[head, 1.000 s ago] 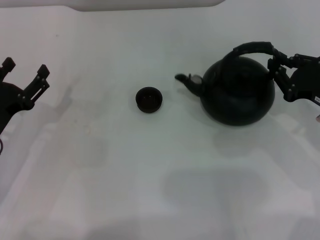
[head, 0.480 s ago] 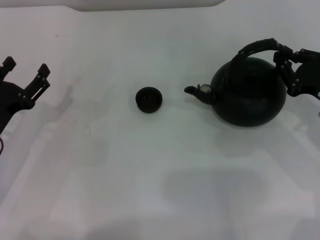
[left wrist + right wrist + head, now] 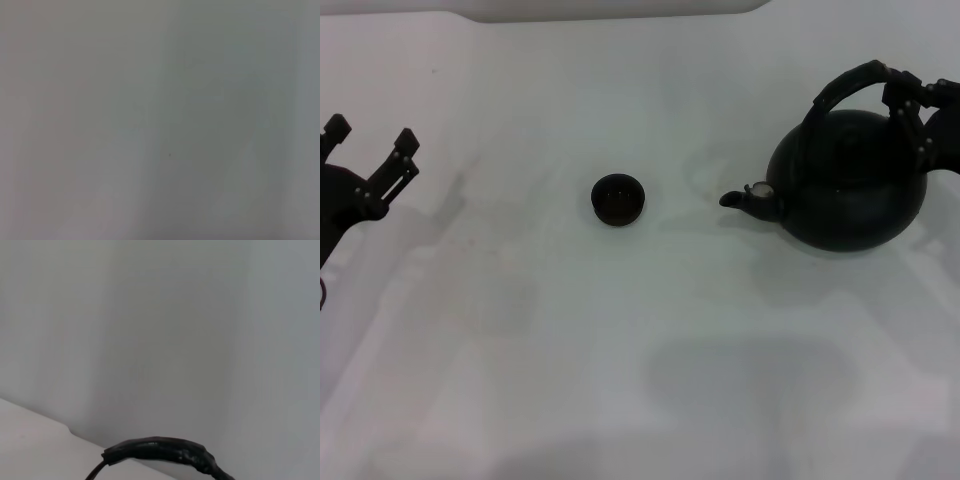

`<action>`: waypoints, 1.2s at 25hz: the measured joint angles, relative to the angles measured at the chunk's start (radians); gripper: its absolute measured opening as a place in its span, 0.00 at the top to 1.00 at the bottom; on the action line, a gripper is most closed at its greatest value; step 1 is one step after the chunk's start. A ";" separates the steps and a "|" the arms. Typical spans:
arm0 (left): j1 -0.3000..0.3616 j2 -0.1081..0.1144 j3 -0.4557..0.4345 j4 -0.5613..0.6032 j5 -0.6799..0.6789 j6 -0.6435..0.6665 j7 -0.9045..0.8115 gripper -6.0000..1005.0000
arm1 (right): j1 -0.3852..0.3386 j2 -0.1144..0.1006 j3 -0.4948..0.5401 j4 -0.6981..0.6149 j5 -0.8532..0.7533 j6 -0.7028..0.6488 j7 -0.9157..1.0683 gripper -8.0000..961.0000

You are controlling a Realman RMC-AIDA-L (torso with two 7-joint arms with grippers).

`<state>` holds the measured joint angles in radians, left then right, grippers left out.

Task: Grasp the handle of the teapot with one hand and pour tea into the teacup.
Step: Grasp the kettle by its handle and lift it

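The matte-black teapot is at the far right in the head view, its spout pointing left toward the teacup. My right gripper is shut on the right end of the teapot's ribbed arched handle. The handle also shows in the right wrist view. The small dark teacup stands upright at the table's middle, well left of the spout. My left gripper is open and empty at the far left edge. The left wrist view shows only bare surface.
The white table carries only the teacup and the teapot. A raised white ledge runs along the far edge. The teapot is close to the head view's right border.
The teapot has moved right, away from the teacup, with my right gripper on its handle, and its spout has dropped lower. The teacup and the left arm have not moved.
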<state>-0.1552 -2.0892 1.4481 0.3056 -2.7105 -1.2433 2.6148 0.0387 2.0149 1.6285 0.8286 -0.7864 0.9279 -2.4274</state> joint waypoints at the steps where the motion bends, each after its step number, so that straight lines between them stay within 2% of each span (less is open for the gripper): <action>1: 0.002 0.000 0.000 0.000 0.000 0.000 0.000 0.13 | 0.000 0.000 0.000 0.000 0.000 0.000 -0.001 0.87; 8: 0.016 -0.002 0.000 -0.001 0.000 -0.005 -0.001 0.13 | 0.001 0.002 0.000 0.009 -0.001 -0.002 -0.014 0.87; 19: 0.041 0.001 -0.004 -0.034 -0.029 -0.053 0.005 0.13 | -0.005 0.000 -0.008 0.092 -0.010 -0.028 -0.063 0.87; 30: 0.054 0.000 -0.008 -0.062 -0.032 -0.057 0.006 0.13 | -0.006 -0.001 -0.124 0.226 -0.062 -0.189 -0.110 0.87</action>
<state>-0.1015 -2.0888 1.4397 0.2437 -2.7429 -1.3004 2.6211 0.0327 2.0140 1.5040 1.0548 -0.8480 0.7388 -2.5377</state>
